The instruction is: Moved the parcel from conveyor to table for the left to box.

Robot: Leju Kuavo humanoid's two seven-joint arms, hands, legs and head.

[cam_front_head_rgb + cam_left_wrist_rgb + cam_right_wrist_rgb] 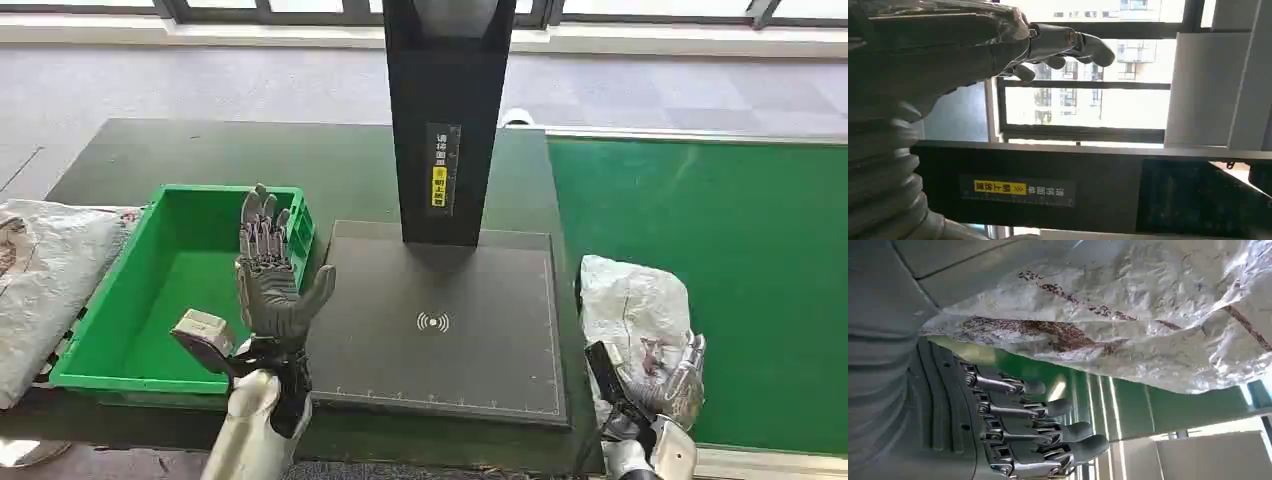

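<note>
The parcel (632, 300), a crumpled white plastic bag with red-brown print, lies on the green conveyor (740, 280) at its left edge. My right hand (672, 385) is at the parcel's near end with its fingers lying alongside the bag. In the right wrist view the fingers (1048, 410) are stretched out and apart, the parcel (1128, 315) close beside them and not gripped. My left hand (268, 280) is raised over the near right corner of the green box (210, 190), fingers straight and holding nothing. Its fingertips (1068, 42) point at a window in the left wrist view.
A black scanner plate (440, 320) with a tall black post (445, 120) stands on the dark table between box and conveyor. Another white bag (40, 290) lies left of the box. The box has nothing in it.
</note>
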